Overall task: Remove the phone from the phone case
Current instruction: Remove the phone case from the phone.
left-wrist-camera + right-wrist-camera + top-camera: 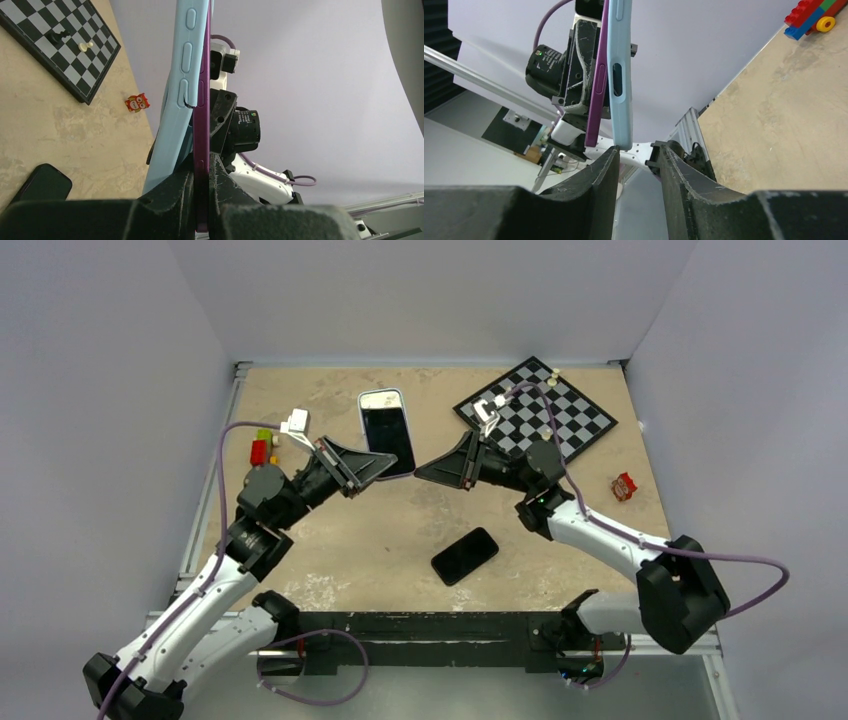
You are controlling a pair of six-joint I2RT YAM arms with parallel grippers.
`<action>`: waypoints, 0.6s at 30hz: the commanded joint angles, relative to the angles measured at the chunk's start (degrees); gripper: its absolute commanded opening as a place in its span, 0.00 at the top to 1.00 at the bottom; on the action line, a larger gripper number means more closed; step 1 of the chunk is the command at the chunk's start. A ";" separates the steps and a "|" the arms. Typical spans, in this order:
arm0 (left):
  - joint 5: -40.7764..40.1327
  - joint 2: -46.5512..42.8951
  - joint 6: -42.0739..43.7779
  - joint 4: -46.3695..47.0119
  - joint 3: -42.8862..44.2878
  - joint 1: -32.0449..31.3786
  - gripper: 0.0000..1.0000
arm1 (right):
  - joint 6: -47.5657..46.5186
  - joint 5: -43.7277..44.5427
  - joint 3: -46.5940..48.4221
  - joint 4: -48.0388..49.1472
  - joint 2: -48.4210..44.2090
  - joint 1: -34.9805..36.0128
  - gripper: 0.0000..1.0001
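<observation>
The phone case (366, 430) is light blue and hangs level above the table with the screen facing up. My left gripper (392, 476) is shut on the near end of the purple phone (202, 125). At that end the case (177, 100) has peeled away from the phone and passes outside the left finger. My right gripper (418, 470) is open just right of the phone's corner, with nothing between its jaws. In the right wrist view the ends of the phone (596, 100) and the case (620, 55) spread apart just above my right gripper (636, 150).
A bare black phone (465, 555) lies on the table (330, 540) near the front. A chessboard (535, 412) with a few pieces sits at the back right, and a small red owl toy (623, 486) beside it. Coloured bricks (262, 448) lie at the left.
</observation>
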 commanded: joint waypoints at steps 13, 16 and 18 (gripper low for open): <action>3.72 1.80 -4.94 12.92 -2.36 0.25 1.00 | 1.63 2.40 5.59 7.80 5.88 3.42 0.63; 3.97 1.66 -5.11 13.01 -2.74 0.17 1.00 | 2.11 1.87 6.06 8.95 6.76 3.86 0.63; 4.18 1.63 -5.33 13.14 -2.95 0.18 1.00 | 2.41 1.97 6.21 9.72 7.30 4.13 0.65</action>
